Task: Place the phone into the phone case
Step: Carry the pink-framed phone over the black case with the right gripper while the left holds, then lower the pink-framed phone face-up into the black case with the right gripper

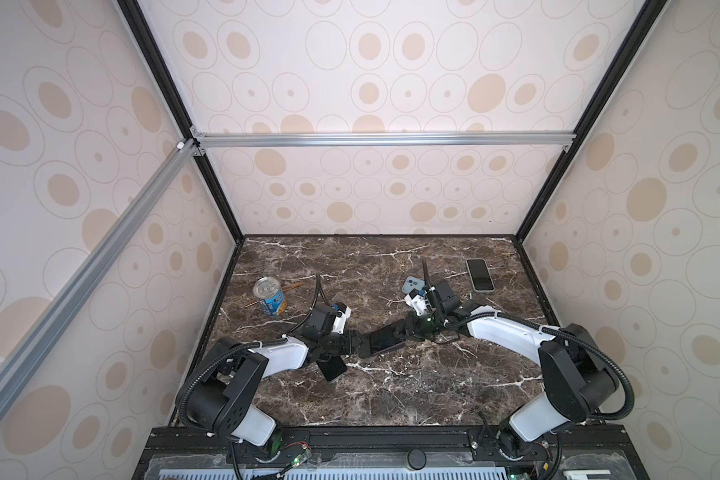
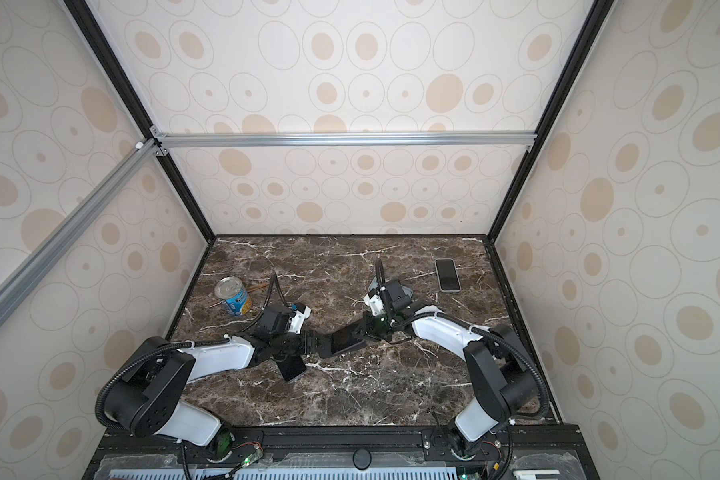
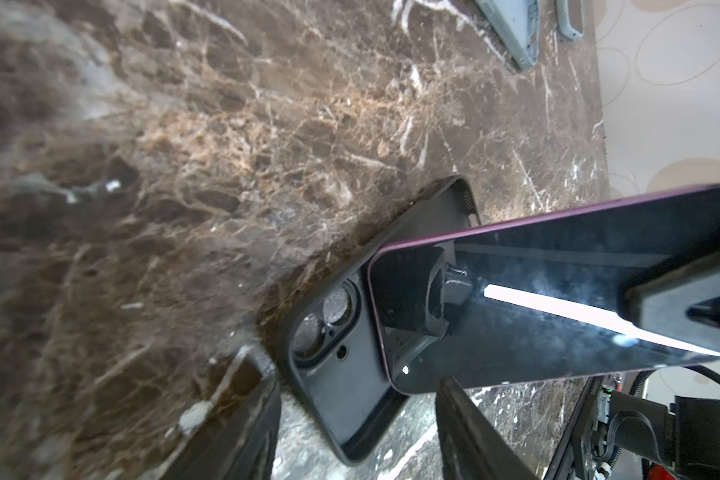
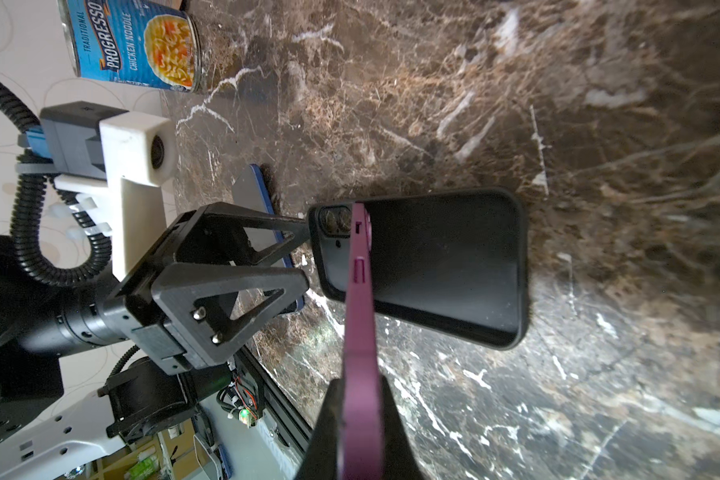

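Note:
My right gripper [image 4: 360, 386] is shut on a purple phone [image 4: 360, 299] with a dark screen [image 3: 558, 299], pinching its flat faces. The phone is tilted, and its far end rests in the open black phone case [image 4: 445, 270] near the camera cutout [image 3: 321, 324]. The fingertips of my left gripper [image 3: 354, 382] are open around the case at that same end. In both top views the two grippers meet at mid-table, left gripper [image 1: 360, 347] facing right gripper [image 1: 408, 328]. Whether the case's far end touches the marble I cannot tell.
A soup can [image 1: 270, 296] stands at the back left with a thin stick [image 1: 292, 286] beside it. A dark-screened phone [image 1: 479, 275] lies at the back right, a light blue one [image 1: 411, 284] behind my right wrist, and a blue-edged one [image 1: 333, 368] under my left wrist.

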Robot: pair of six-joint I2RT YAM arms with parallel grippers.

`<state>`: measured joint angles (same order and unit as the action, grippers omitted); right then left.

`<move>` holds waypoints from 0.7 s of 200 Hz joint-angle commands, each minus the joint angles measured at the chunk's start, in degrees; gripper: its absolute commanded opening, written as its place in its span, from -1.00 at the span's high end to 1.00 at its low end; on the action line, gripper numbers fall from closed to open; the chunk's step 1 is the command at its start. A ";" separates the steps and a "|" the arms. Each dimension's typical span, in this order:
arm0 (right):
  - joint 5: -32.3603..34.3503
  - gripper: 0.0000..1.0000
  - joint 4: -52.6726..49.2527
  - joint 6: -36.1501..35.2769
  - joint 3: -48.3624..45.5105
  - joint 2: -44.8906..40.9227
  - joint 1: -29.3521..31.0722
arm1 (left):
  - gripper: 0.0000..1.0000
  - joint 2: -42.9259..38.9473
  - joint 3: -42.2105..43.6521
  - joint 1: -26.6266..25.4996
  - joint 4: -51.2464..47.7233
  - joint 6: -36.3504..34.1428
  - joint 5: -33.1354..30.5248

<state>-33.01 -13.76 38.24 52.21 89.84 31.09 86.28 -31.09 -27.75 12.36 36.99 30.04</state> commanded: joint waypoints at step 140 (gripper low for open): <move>-1.07 1.00 18.92 12.27 -11.53 1.11 0.17 | -0.18 5.61 1.67 0.06 13.92 8.43 11.61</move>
<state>-35.62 4.23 48.23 41.91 88.62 30.94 91.11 -29.32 -27.11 22.65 43.72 38.06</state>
